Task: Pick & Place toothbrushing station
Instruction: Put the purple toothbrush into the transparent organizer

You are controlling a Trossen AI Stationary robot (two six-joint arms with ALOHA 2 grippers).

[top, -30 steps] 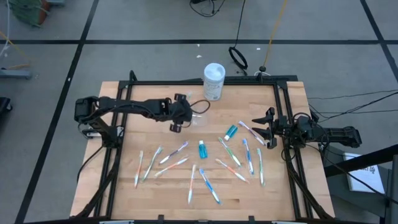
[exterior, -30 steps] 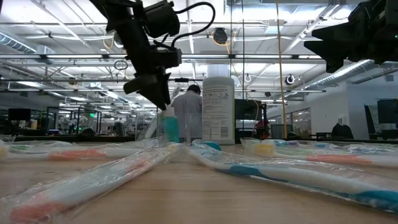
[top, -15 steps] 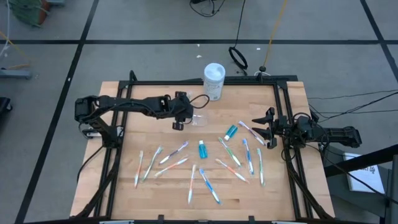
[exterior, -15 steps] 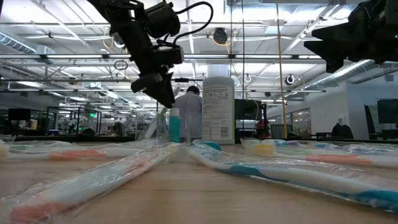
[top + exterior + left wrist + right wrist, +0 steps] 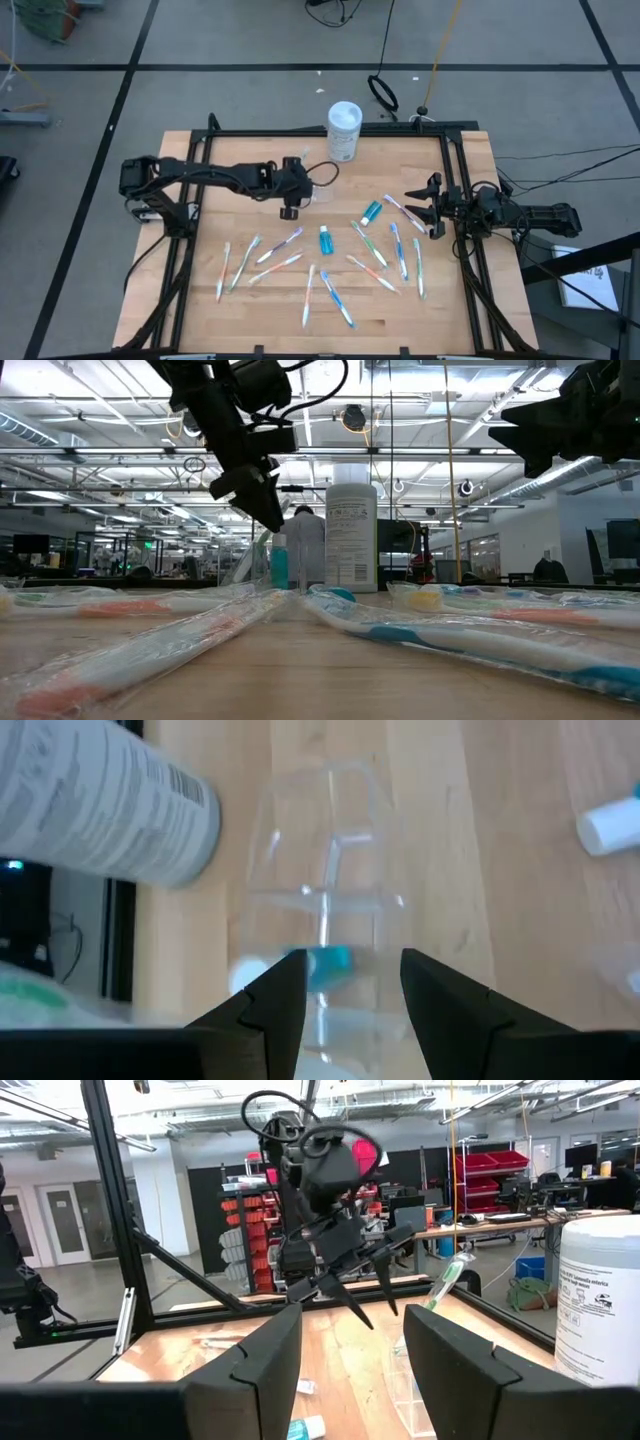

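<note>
Toothbrushes [image 5: 275, 250] lie scattered flat across the near half of the table [image 5: 200, 300], with blue bottles among them, while the small clear cup [image 5: 318, 193] stands toward the far middle, just near of the tall white container [image 5: 344, 130]. In the cup a toothbrush with a green end [image 5: 445, 1280] already stands leaning. The left gripper [image 5: 291, 208] hangs above the table just left of the cup, its jaws parted and holding nothing that can be seen; in its wrist view the cup [image 5: 325, 910] sits straight ahead of the two fingers [image 5: 280, 995], in line with the gap between them. The right gripper [image 5: 418, 208] waits over the right side of the table, jaws likewise parted and empty, close to the right-hand cluster of brushes [image 5: 400, 250]. For the next pick, the left arm is nearer the brushes lying on the near left, which point mostly near-to-far with a slight slant, so the jaws would probably need to close across a handle's narrow width rather than along it.
</note>
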